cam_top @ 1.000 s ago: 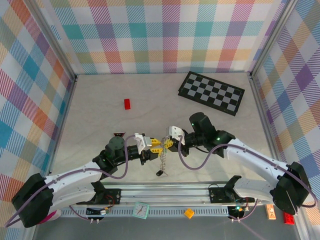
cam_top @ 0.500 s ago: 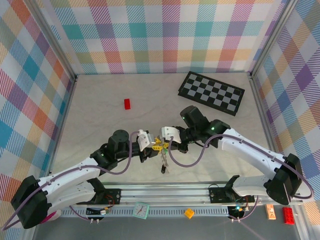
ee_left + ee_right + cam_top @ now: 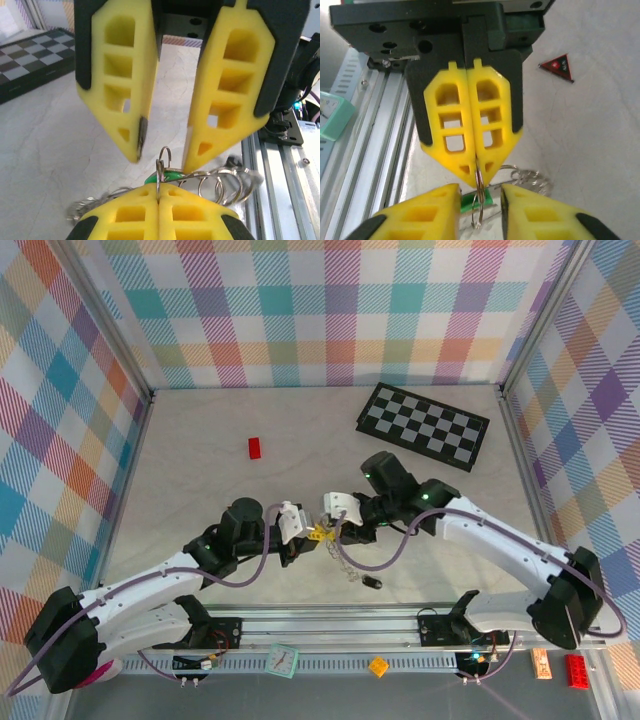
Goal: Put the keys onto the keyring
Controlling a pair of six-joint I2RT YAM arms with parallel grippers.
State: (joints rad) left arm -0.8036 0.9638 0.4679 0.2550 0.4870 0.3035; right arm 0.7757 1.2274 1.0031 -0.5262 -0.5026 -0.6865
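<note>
Keyring [image 3: 340, 558]: thin silver chain of linked loops. It runs from the tool tips, near the table's [image 3: 200, 460] middle, toward the near right. Black key [image 3: 372, 582] at its near end. Green key [image 3: 165, 176] tucked just behind the top loop.

Left tool [image 3: 158, 194] closed, pinching that loop upright. Right tool [image 3: 479, 196] open, fingers either side of the same loop, apart from it.

Red brick [image 3: 254, 447] far left, chequered board [image 3: 424, 425] far right, both well apart from the chain.
</note>
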